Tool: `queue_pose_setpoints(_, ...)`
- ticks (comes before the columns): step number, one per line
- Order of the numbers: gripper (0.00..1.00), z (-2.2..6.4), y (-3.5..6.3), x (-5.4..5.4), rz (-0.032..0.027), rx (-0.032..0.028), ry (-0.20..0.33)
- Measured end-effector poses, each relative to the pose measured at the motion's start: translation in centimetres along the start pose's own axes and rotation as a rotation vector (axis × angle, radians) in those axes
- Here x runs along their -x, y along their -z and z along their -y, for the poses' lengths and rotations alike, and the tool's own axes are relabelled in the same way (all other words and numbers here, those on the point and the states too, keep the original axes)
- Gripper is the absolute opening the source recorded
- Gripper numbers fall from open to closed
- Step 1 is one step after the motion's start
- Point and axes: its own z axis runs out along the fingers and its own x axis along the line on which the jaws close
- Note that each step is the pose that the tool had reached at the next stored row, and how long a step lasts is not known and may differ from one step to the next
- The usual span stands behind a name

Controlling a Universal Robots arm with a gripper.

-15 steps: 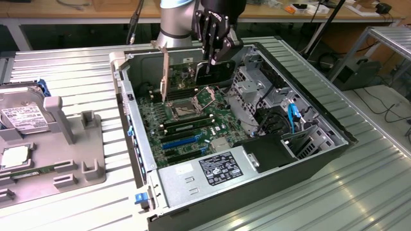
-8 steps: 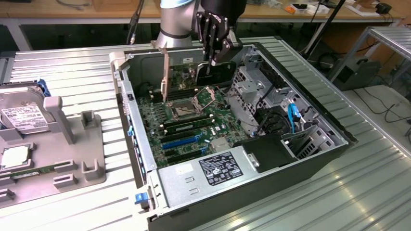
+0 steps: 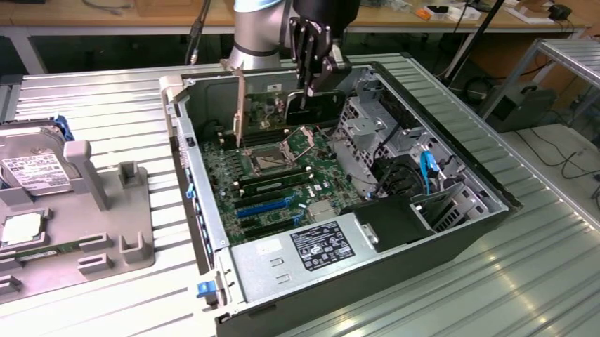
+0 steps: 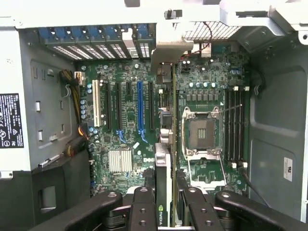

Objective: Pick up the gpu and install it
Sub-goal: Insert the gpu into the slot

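My gripper [image 3: 314,90] is shut on the gpu [image 3: 317,111], a thin card held on edge inside the open computer case [image 3: 201,210], above the motherboard [image 3: 281,182]. In the exterior view its black face is towards the camera and its metal bracket [image 3: 241,105] points at the case's slotted rear wall. Seen from the wrist, the gpu [image 4: 163,168] runs edge-on between my fingers [image 4: 142,202], and its bracket [image 4: 169,48] is near the rear slot covers [image 4: 96,48]. The card hangs between the blue expansion slot [image 4: 140,108] and the empty CPU socket [image 4: 201,132]. I cannot tell whether it touches a slot.
The case lies open on a slatted metal table [image 3: 112,112]. A drive cage [image 3: 366,133] and a power supply [image 3: 319,246] fill its right and near parts. At the exterior view's left, a grey fixture [image 3: 103,210] carries a hard drive [image 3: 33,175] and a processor [image 3: 19,230].
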Motion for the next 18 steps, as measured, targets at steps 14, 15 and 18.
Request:
queue_pose_setpoints(14,0.27,-0.02,-1.12,0.0,-0.0001,-0.0004,0.0)
queue_pose_setpoints(15,0.27,-0.02,-1.12,0.0,-0.0001,-0.0004,0.0)
queue_pose_setpoints(18,0.27,-0.02,-1.14,0.0,0.0,-0.0005,0.0)
